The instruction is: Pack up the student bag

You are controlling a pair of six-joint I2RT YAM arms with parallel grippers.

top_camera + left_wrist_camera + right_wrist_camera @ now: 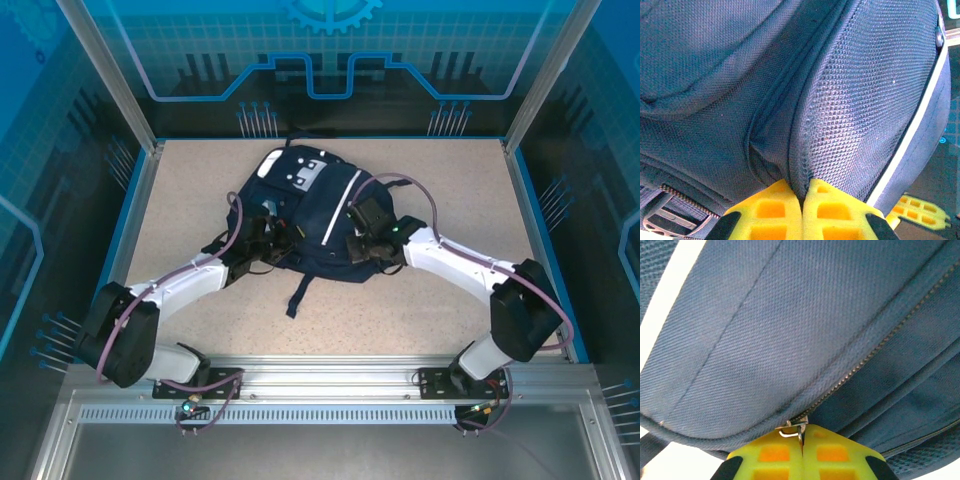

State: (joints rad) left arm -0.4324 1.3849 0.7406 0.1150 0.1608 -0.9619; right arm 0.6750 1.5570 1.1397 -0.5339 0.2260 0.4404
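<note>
The navy-blue student bag [305, 195] lies flat in the middle of the table, its white stripe [338, 205] running down the front. My left gripper [272, 232] is at the bag's left side. In the left wrist view its yellow fingers [780, 207] are shut on a pinched fold of the bag's mesh side fabric [875, 100]. My right gripper [352, 242] is at the bag's right side. The right wrist view has this gripper [802, 434] shut on the metal zipper pull [796, 427] at the end of a closed zipper line [870, 357].
A loose dark strap [298, 295] trails from the bag toward the near edge. The speckled beige tabletop [420, 300] is ringed by blue walls and aluminium posts [110, 75]. A buckle [670, 220] sits at the lower left of the left wrist view.
</note>
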